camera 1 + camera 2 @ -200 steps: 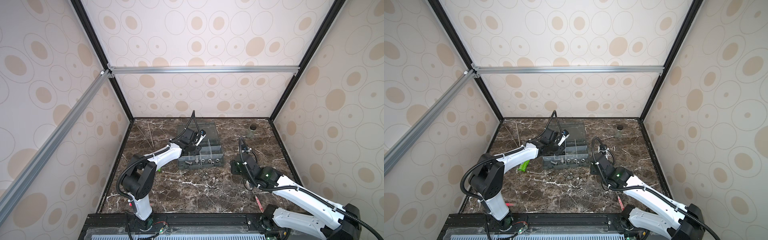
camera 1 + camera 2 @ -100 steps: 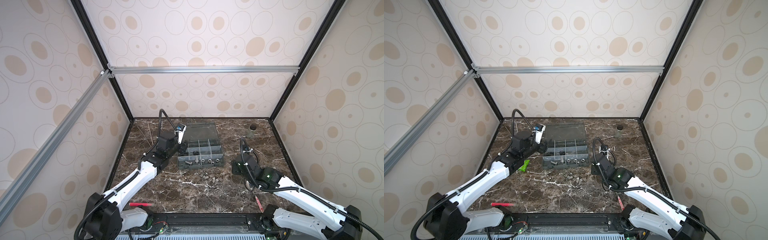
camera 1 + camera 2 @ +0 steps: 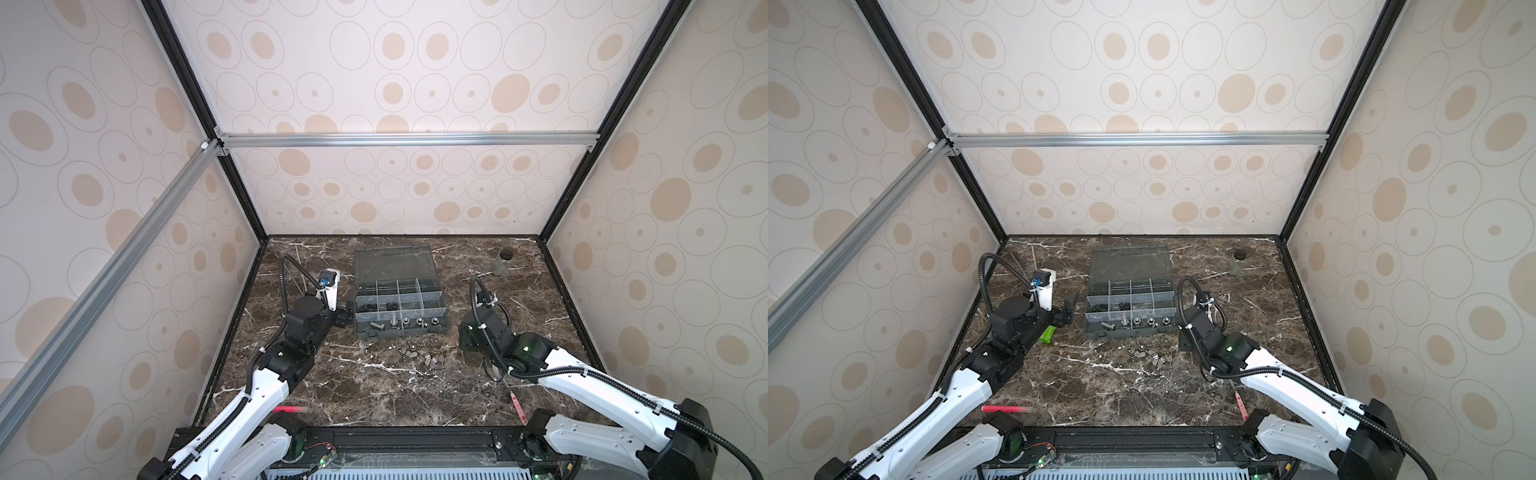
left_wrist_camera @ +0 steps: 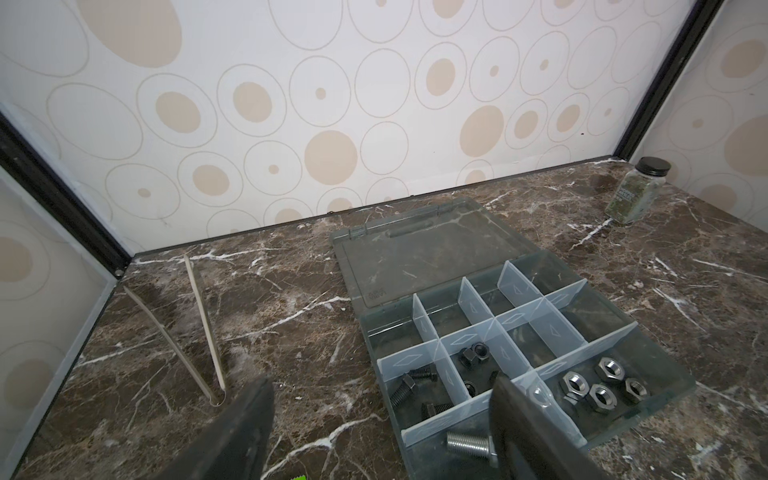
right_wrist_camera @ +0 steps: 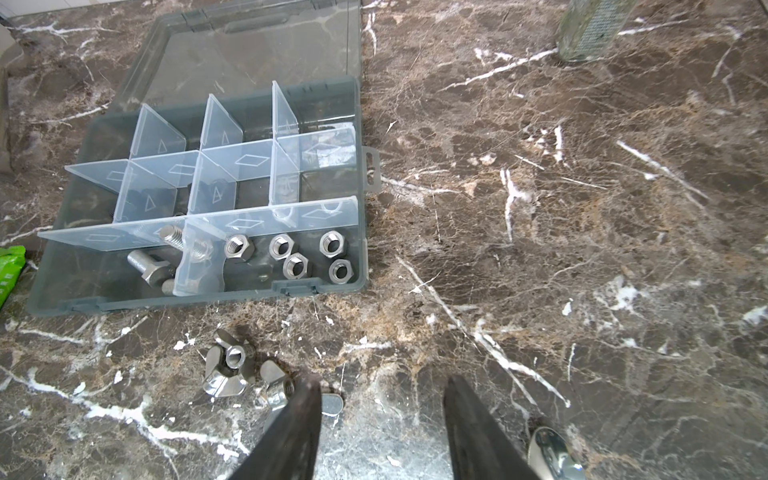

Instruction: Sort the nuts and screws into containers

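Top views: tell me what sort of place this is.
Probably an enclosed robot test booth: dotted beige panel walls on black and silver aluminium framing, a brown marble-patterned tabletop, and two white robot arms mounted at its front edge.

A grey box (image 5: 187, 301) is seen on the marble table (image 5: 582, 208), its clear lid (image 5: 249, 54) laid flat behind it. Five silver nuts (image 5: 296, 265) are gathered in the end compartment of the row nearest the right gripper (image 5: 382, 382), and silver screws (image 5: 147, 266) lie in the compartment beside it. Wing nuts (image 5: 226, 368) are scattered on the table just outside the box, close to one gripper finger. The fingers are held apart over bare table. A spoon (image 5: 550, 453), a jar (image 5: 594, 25) and a green packet (image 5: 8, 270) are cut off at the edges.
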Robot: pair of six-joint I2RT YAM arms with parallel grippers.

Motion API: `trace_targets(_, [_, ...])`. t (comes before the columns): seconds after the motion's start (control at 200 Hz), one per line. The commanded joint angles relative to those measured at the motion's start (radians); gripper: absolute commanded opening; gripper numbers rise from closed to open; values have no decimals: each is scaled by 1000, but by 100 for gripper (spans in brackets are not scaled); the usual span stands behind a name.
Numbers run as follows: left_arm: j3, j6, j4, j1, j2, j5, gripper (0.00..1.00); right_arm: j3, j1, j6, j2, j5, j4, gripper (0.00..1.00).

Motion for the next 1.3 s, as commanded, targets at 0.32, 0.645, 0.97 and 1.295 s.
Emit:
trace_targets(0.32, [-69, -10, 79, 35, -30, -16, 83, 13, -5, 24, 135, -107, 50, 50])
trace_targets(0.645, [-69, -22, 81, 49, -28, 3, 84, 48, 2, 26, 282, -208, 124, 47])
trace_targets(0.97, [-67, -31, 85, 58, -21, 33, 84, 126, 36, 6, 444, -293, 162, 44])
trace_targets(1.295, [-63, -70, 98, 104, 8, 111, 85, 173, 67, -4, 553, -362, 188, 35])
